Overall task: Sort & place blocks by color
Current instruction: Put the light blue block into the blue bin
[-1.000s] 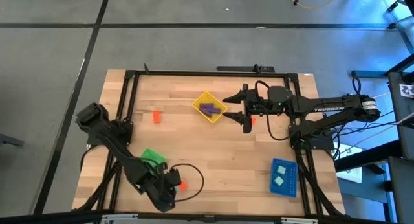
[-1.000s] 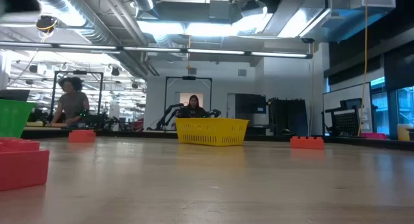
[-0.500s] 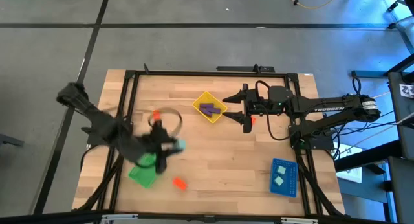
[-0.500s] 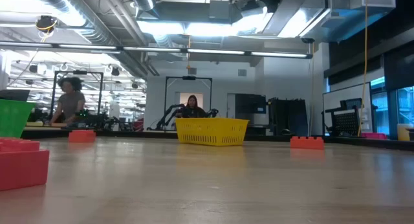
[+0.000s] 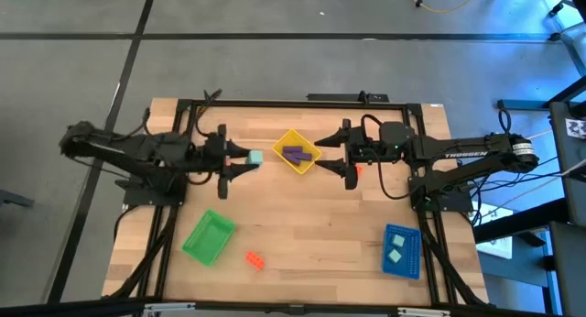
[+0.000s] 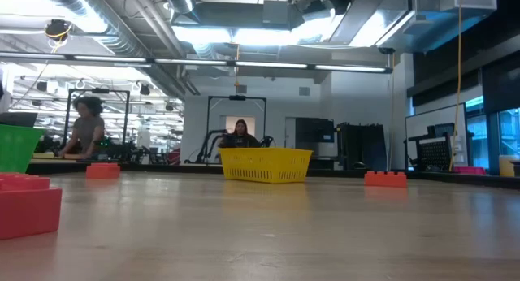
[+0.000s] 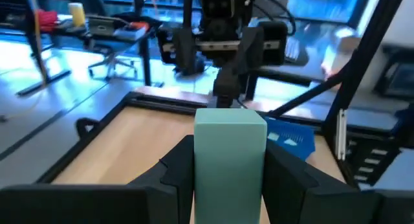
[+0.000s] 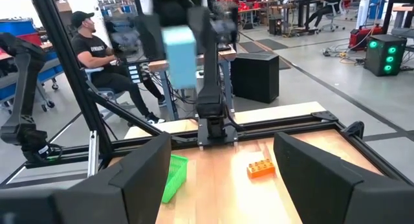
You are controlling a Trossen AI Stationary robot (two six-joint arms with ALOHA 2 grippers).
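My left gripper [image 5: 247, 158] reaches level from the table's left, shut on a mint-teal block [image 5: 255, 158], just left of the yellow tray [image 5: 279, 148]. Purple blocks [image 5: 294, 154] lie in that tray. My right gripper [image 5: 337, 158] is open, right of the yellow tray, touching nothing. One orange-red block [image 5: 357, 169] lies on the table by its near finger. Another orange-red block [image 5: 255, 259] rests near the table's near edge. A third one [image 8: 261, 168] lies under my left arm. Two mint blocks [image 5: 397, 245] lie in the blue tray [image 5: 412, 262]. My left gripper pinches the mint-teal block [image 7: 229, 153] between its two fingers [image 7: 178, 169], one on each side face. The fingers come level, pointing toward the table's right side. The block stands upright between them, lifted clear of the table.
A green tray [image 5: 208, 236] sits at the near left. The black frame rail [image 5: 275, 103] borders the table. In the low view neither gripper shows; the yellow tray [image 6: 266, 164] stands mid-table. People are in the room behind.
My left arm has swung from the table's near edge, by the near orange-red block, up and toward the far side. It now reaches level toward the yellow tray with the mint-teal block lifted clear. My right arm has kept still.
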